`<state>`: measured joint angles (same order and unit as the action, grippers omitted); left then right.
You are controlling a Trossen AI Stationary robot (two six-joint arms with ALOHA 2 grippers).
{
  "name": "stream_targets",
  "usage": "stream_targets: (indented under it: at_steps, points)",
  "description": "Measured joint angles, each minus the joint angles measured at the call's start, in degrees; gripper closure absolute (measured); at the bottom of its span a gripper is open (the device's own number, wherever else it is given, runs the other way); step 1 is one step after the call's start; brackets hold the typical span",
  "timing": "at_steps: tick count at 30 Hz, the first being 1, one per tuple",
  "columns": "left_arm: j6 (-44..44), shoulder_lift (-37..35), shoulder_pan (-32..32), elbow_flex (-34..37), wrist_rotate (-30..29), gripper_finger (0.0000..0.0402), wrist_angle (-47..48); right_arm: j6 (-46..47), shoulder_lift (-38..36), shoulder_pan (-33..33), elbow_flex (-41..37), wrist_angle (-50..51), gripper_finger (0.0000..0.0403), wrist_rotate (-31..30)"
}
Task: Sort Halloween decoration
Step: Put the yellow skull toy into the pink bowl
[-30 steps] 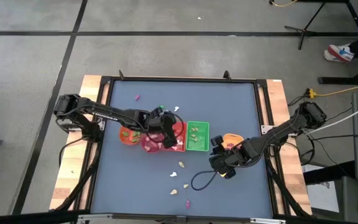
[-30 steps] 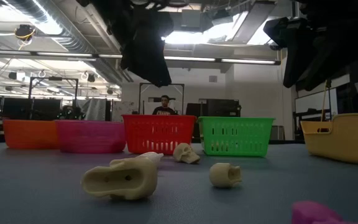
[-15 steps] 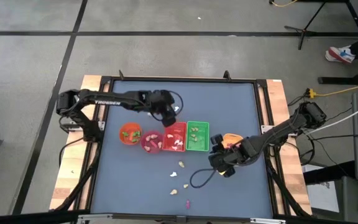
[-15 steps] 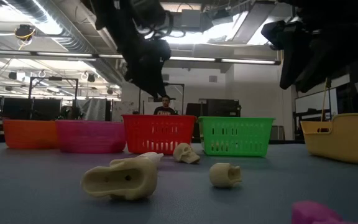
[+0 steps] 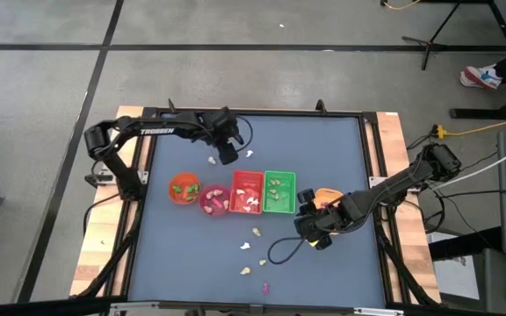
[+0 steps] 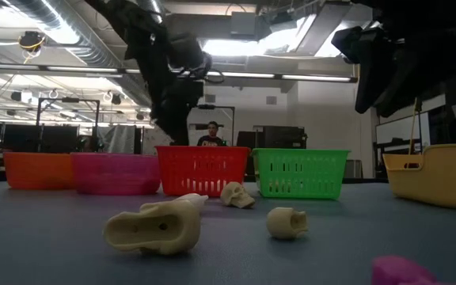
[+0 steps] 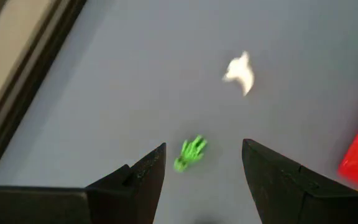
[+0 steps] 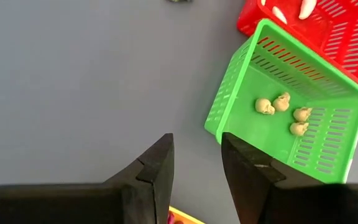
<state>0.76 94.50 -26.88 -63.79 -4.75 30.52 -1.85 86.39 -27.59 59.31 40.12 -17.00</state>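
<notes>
I see a grey-blue table [image 5: 191,254] with a row of slotted trays: an orange bowl [image 5: 183,189], a magenta bowl [image 5: 213,201], a red basket [image 5: 247,192] holding white pieces and a green basket [image 8: 291,118] holding cream skulls [image 8: 283,112]. A yellow basket [image 6: 438,174] stands apart from them. Loose on the table I make out a green trinket [image 7: 190,152], a white one [image 7: 240,73], cream ones [image 6: 155,226] and a magenta-pink one [image 5: 265,286].

One camera hangs overhead, looking straight down on the whole table [image 5: 174,254]. Another sits at tabletop height, facing twelve o'clock across it into the room. Each wrist camera looks down close past its own fingers. The overhead, low and right wrist views share the green basket [image 5: 278,192].
</notes>
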Motion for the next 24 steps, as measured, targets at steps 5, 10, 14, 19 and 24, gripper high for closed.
stream_targets:
  at_steps: [5,10,14,19,24]
  points:
    - [3.5,0.7,-2.1,0.1,0.4,0.0207,7.2,0.0,0.0,0.0,0.0,-0.2,0.0269,0.1]
    - [13.8,1.0,-3.2,0.1,3.8,0.0207,15.8,0.1,0.0,0.0,0.0,-0.2,0.0269,0.1]
    - [22.4,1.0,-3.1,0.0,4.3,0.0207,20.3,0.2,0.0,0.0,0.0,-0.2,0.0269,0.1]
    - [28.1,1.0,-3.1,0.0,4.3,0.0207,19.6,0.3,0.0,0.0,0.0,-0.2,0.0269,0.1]
    - [29.5,1.0,-3.1,0.0,4.3,0.0207,18.2,0.3,0.0,0.0,0.0,-0.2,0.0269,0.1]
